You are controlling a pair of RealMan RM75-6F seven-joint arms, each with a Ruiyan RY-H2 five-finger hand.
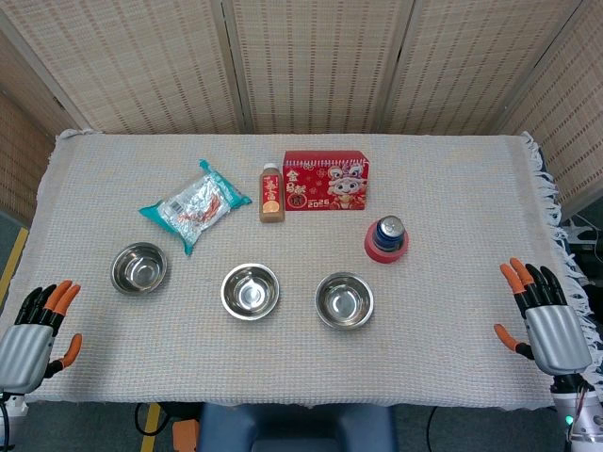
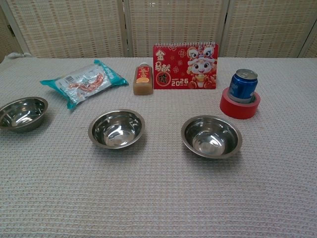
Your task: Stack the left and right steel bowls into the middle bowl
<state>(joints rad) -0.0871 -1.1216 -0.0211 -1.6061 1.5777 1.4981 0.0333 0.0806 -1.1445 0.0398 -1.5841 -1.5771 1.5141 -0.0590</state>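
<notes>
Three steel bowls stand apart in a row on the cloth-covered table. The left bowl [image 1: 139,267] [image 2: 22,113] is empty, as are the middle bowl [image 1: 250,290] [image 2: 117,129] and the right bowl [image 1: 344,299] [image 2: 211,136]. My left hand [image 1: 36,330] hovers at the table's front left corner, fingers spread, holding nothing. At the front right edge, my right hand [image 1: 544,315] is likewise spread and empty. Both hands are well away from the bowls. The chest view shows neither hand.
Behind the bowls lie a teal snack packet [image 1: 195,204] [image 2: 84,81], a small brown bottle [image 1: 271,192] [image 2: 142,79] and a red 2026 desk calendar [image 1: 326,180] [image 2: 185,66]. A blue can in a red tape roll [image 1: 386,238] [image 2: 241,96] stands behind the right bowl.
</notes>
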